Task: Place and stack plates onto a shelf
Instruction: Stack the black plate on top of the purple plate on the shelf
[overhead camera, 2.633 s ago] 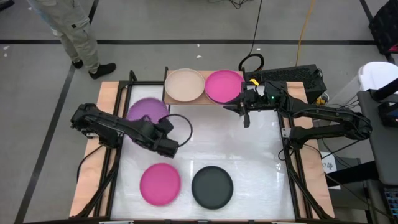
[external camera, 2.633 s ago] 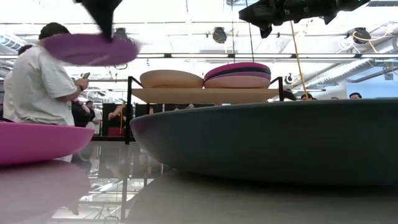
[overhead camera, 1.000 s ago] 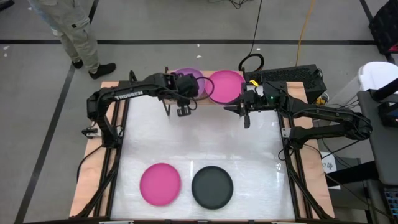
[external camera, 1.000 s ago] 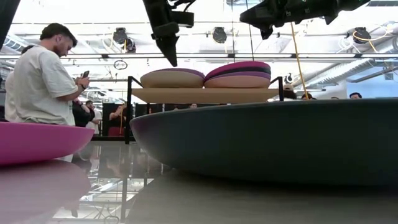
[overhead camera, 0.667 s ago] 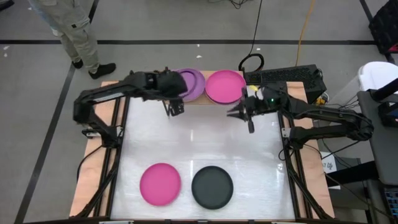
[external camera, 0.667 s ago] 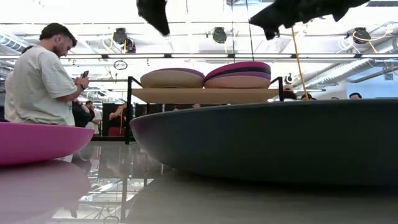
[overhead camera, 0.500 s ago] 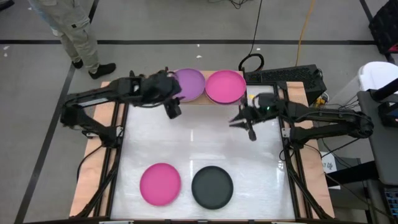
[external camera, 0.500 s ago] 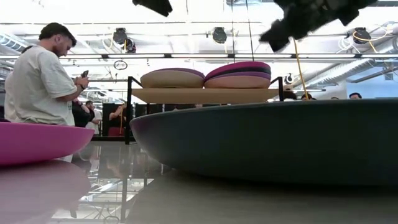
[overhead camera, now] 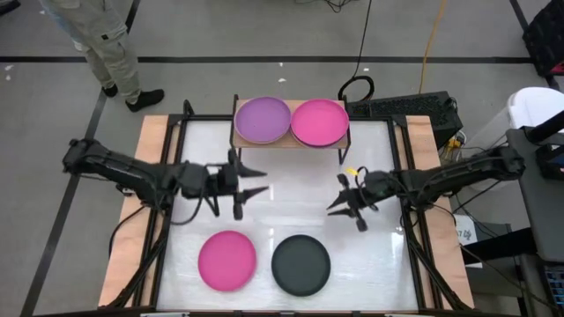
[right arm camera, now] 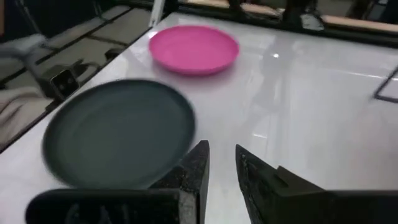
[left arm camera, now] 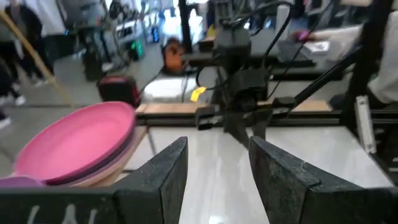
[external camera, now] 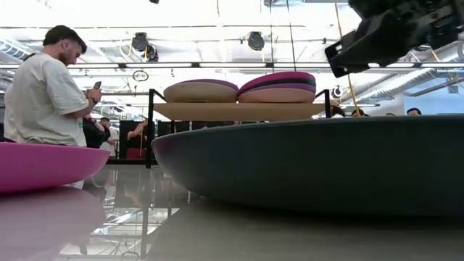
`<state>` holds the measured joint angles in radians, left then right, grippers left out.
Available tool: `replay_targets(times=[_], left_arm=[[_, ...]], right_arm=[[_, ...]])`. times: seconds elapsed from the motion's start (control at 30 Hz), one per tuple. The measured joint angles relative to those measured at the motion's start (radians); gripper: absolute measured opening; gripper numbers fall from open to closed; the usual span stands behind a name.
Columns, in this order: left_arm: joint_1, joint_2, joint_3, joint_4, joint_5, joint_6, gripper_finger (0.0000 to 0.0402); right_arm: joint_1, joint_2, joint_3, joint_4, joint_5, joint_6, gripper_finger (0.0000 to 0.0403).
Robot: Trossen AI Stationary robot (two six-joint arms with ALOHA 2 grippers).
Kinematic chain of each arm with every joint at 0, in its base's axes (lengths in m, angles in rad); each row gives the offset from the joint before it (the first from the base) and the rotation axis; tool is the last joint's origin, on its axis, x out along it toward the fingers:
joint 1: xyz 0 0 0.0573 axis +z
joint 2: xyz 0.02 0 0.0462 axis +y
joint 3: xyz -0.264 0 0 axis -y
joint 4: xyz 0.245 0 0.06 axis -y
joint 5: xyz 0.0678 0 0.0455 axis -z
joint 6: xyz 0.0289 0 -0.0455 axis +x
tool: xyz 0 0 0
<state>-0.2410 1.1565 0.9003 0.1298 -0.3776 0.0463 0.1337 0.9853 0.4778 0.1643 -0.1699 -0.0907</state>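
Low and left wrist views: apparently stacked shelf plates.

On the far side stands the shelf with two stacks of plates side by side. Two single plates lie near, between the arms.

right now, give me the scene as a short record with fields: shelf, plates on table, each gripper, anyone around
shelf: shelf at the table's far edge, carrying two stacks side by side
left stack top: purple plate
right stack top: hot pink plate
plates on table: pink plate and black plate, side by side near the front edge, apart
left gripper: left gripper open, empty, above the table between the shelf and the pink plate
right gripper: right gripper open, empty, above the table beyond the black plate
people: person standing beyond the table
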Motion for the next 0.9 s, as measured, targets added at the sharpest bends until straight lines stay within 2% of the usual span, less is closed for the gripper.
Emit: replay_targets(times=[0.17,0.3,0.43,0.73,0.9], left_arm=[[-0.039,0.009,-0.15,0.237,-0.033,0.02,0.0177],[-0.04,0.008,-0.223,0.346,-0.038,0.012,0.0177],[-0.038,0.009,-0.255,0.35,-0.043,-0.02,0.0177],[-0.038,0.013,-0.258,0.337,-0.043,-0.042,0.0177],[-0.038,0.017,-0.258,0.337,-0.043,-0.046,0.0177]], right_arm=[[0.093,0.05,-0.001,0.01,0.096,-0.01,0.0065],[0.119,0.104,0.0,0.039,0.105,-0.014,0.0067],[0.138,0.18,0.0,0.093,0.109,0.003,0.0091],[0.156,0.354,0.073,0.117,0.121,0.107,0.019],[0.156,0.467,0.137,0.111,0.121,0.183,0.0213]])
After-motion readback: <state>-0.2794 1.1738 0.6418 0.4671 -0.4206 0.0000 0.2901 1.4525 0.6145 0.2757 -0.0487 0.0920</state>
